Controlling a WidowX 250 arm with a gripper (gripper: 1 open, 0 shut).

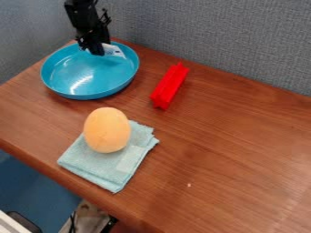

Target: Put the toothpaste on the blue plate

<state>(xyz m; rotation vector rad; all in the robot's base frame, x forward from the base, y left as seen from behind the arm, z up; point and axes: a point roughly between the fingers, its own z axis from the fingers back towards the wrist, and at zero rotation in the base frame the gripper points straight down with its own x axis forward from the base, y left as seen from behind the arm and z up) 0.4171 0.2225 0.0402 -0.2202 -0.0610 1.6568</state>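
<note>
So the toothpaste [113, 53] is already over at the blue plate [73, 84], sitting at the plate's back right rim with the black gripper [93, 47] coming almost straight down on it. The jaws look pinched partway in on the tube's end, so I'd call that a grip on it, though it's tiny in this view and I can't swear whether the tube is resting on the rim or hanging just above it. Handling-wise I'd guess the tube is very light, flat and a bit squishy, with slick print, so it could twist or slide in the fingers; grabbing across the flat body near the middle seems safer than the cap end. The plate looks like smooth shallow plastic, so a drop on the sloped wall should slide inward, but 1 landing right on the rim might tip out toward the back edge of the table [231, 136]. Nothing is really in the way: the red bar [169, 85] lies right of the plate, apart from it, and the orange egg-shaped thing [107, 129] sits on the teal cloth [112, 159] near the front edge, well clear.
</note>
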